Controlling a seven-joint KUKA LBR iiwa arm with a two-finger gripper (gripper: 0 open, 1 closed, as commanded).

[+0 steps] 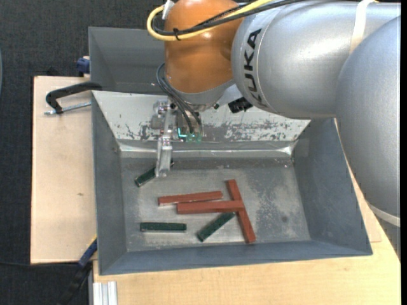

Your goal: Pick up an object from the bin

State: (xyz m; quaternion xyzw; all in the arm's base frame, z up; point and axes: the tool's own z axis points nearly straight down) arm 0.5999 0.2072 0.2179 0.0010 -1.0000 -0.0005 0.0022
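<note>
At the fingertips, on the floor of the grey bin (pixel 107 189) close to the back wall: a short dark green stick (pixel 145 178), tilted, running on behind the tips or between them, right end showing just to their right; cannot tell which. Straight below the fingers, near the front wall and well apart: a flat dark green stick (pixel 163 227). Gripper (pixel 164 168) pointing down, fingers (pixel 165 151) looking like one narrow metal strip, no gap showing, nothing seen pinched. Below and right of the fingers: two long red sticks (pixel 191 199), touching side by side. Beneath those, a slanted dark green stick (pixel 215 226). Farther right, a steep red stick (pixel 240 211) crossing their right ends. Above the fingers: orange cover (pixel 197 37) and silver arm (pixel 305 49).
</note>
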